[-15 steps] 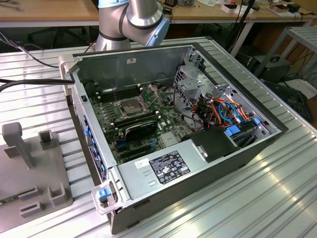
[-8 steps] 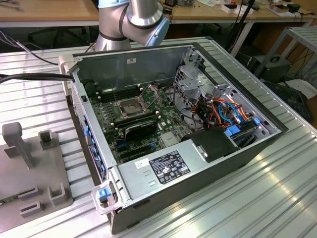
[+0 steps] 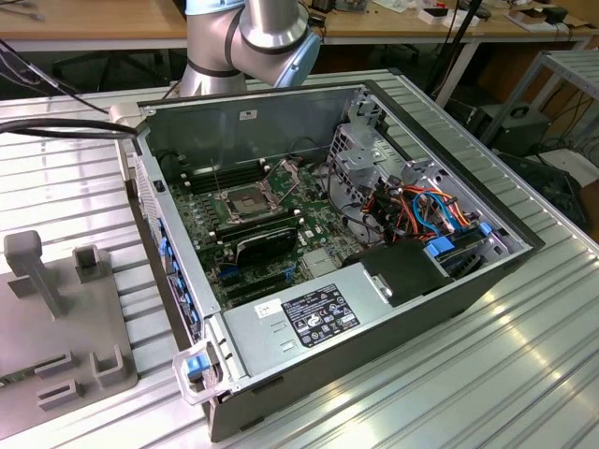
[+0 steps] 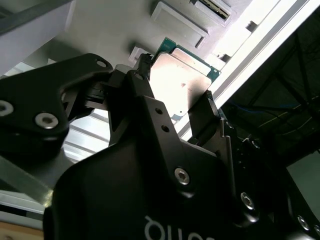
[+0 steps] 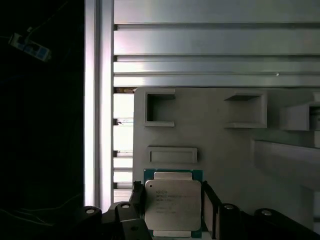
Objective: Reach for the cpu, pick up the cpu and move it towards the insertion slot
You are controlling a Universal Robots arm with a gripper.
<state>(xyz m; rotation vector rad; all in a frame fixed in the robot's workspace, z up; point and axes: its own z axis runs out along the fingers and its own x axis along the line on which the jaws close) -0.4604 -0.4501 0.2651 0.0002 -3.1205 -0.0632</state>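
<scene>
The cpu (image 5: pixel 173 202), a square chip with a dull silver face and a green rim, sits between my gripper's (image 5: pixel 173 199) two black fingers (image 5: pixel 211 206), which press on its opposite edges. The second wrist view shows the same grip on the cpu (image 4: pixel 181 82). A grey fixture plate (image 5: pixel 230 160) with rectangular recesses lies below the chip. In the exterior view the insertion slot (image 3: pixel 245 201), a silver-framed socket with a dark centre, lies on the green board inside the open computer case (image 3: pixel 243 126). The arm (image 3: pixel 253 37) rises behind the case.
The grey fixture plate (image 3: pixel 56 318) with upright blocks lies on the slatted metal table at the exterior view's left. Black cables (image 3: pixel 56 126) run beside the case. Inside it are a metal drive cage (image 3: pixel 365 150) and a power supply (image 3: pixel 309 313). The table's edge rail (image 5: pixel 97 100) borders a dark drop.
</scene>
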